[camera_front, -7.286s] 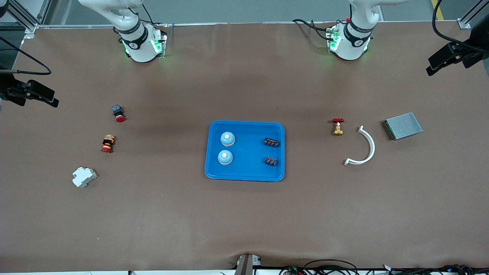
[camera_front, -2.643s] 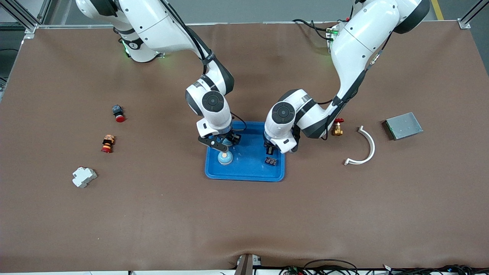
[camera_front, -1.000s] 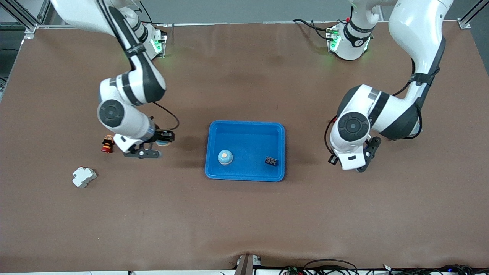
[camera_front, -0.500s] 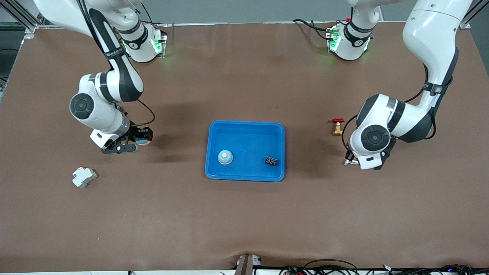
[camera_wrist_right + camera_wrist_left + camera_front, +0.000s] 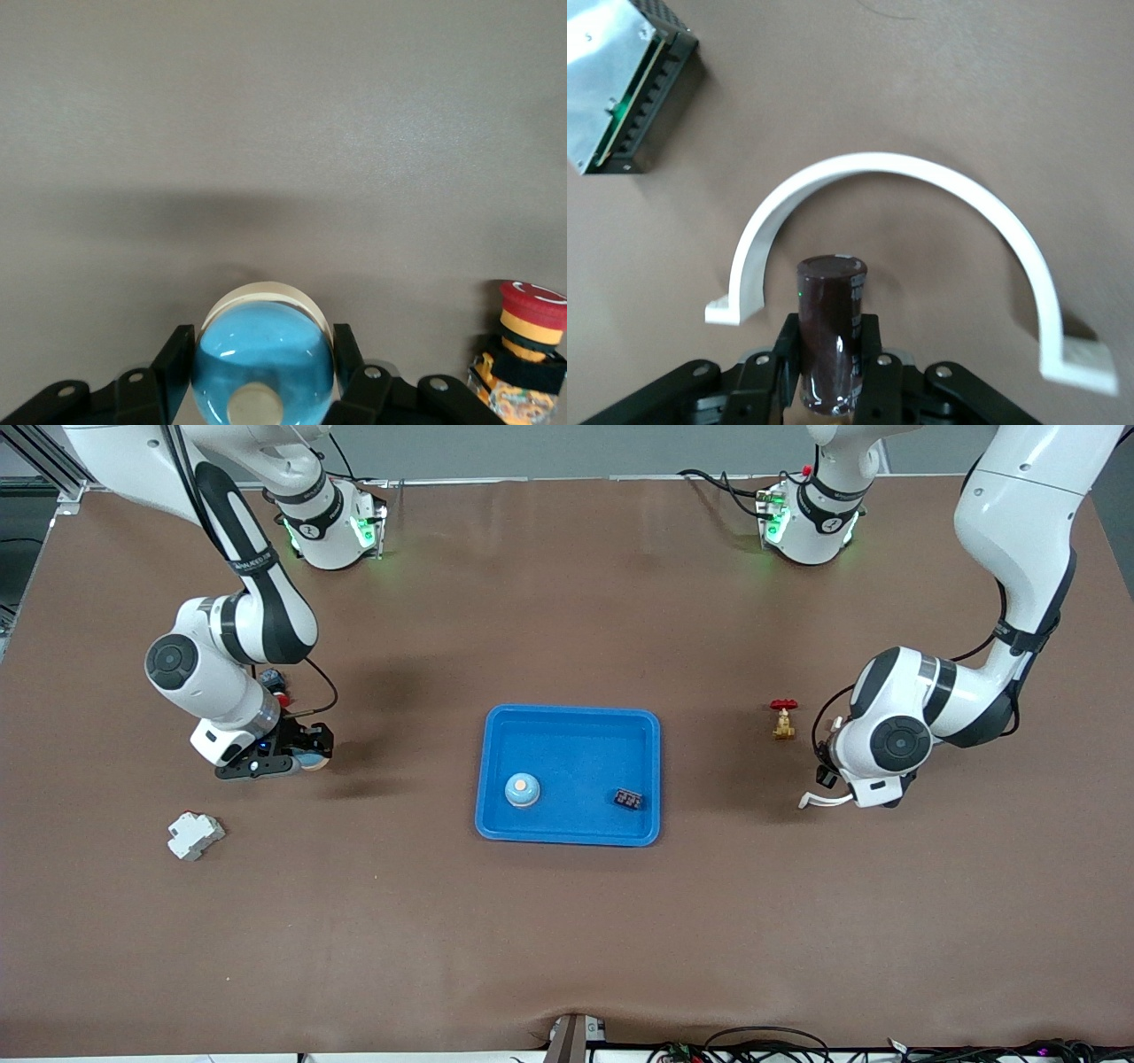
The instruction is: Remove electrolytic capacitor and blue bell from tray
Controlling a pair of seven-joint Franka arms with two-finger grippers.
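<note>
My right gripper (image 5: 263, 376) is shut on a blue bell (image 5: 266, 359) with a cream button. It hangs low over bare table beside a red and orange push button (image 5: 530, 341). The front view shows this gripper (image 5: 297, 760) toward the right arm's end of the table, away from the blue tray (image 5: 571, 722). My left gripper (image 5: 830, 376) is shut on a dark brown cylindrical capacitor (image 5: 830, 328), held over the table inside the curve of a white arc-shaped part (image 5: 904, 168). A second bell (image 5: 523, 789) and a small black capacitor (image 5: 629, 800) lie in the tray.
A metal box (image 5: 611, 80) lies near the white arc. A brass valve with a red handle (image 5: 783, 719) stands between the tray and the left arm's hand. A white breaker (image 5: 195, 835) and a blue-bodied red button (image 5: 276, 686) lie toward the right arm's end.
Both arms have swung outward from the tray. The right gripper carried the bell toward the right arm's end. The left gripper carried the capacitor over the white arc.
</note>
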